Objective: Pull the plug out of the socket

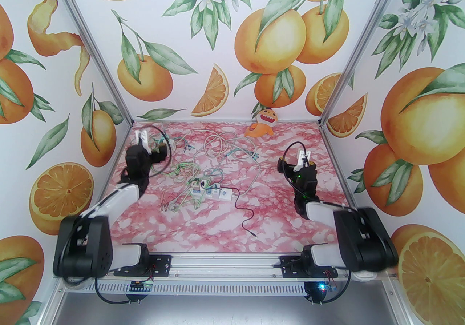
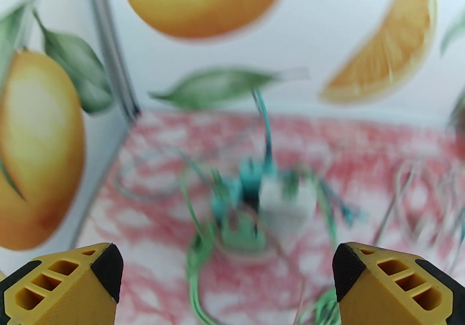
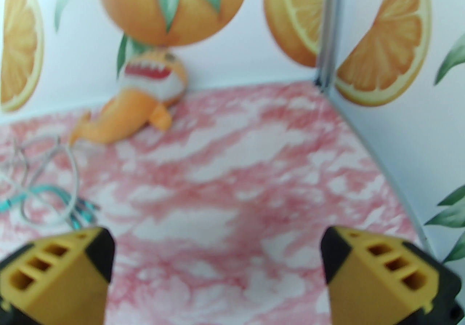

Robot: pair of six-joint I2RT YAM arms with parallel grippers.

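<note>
Top view: white plastic socket strip point(image 1: 215, 193) lies mid-table on the pink marbled table point(image 1: 290, 127), inside a tangle of thin wires point(image 1: 181, 174). The plugs point(image 1: 202, 189) sit along it, too small to sort out. A glossy black cable point(image 1: 244, 211) trails off its right end. Left gripper point(image 1: 142, 139) is at the far left, right gripper point(image 1: 303, 157) at the far right. Both are well apart from the strip.

Left wrist view: the left gripper point(image 2: 227, 272) is spread wide with nothing in it, and its fingers point(image 2: 105, 272) are yellow ribbed wedges with black tips. Ahead is a blurred white block point(image 2: 285, 203) with teal connectors point(image 2: 250, 178) and green leads. I can't tell whether it belongs to the strip.

Right wrist view: the right gripper point(image 3: 218, 269) is also spread and empty over bare table. A soft orange plush shark point(image 3: 145, 105) leans against the back wall, with grey cable loops point(image 3: 40, 167) at the left.

Risks, as I judge them:
- The strip is light and loose, so a one-handed pull would likely drag it instead of freeing the plug.
- The fingers could snag the thin wires, or pinch a cord rather than the plug body.
- The smooth plastic may slip.
</note>
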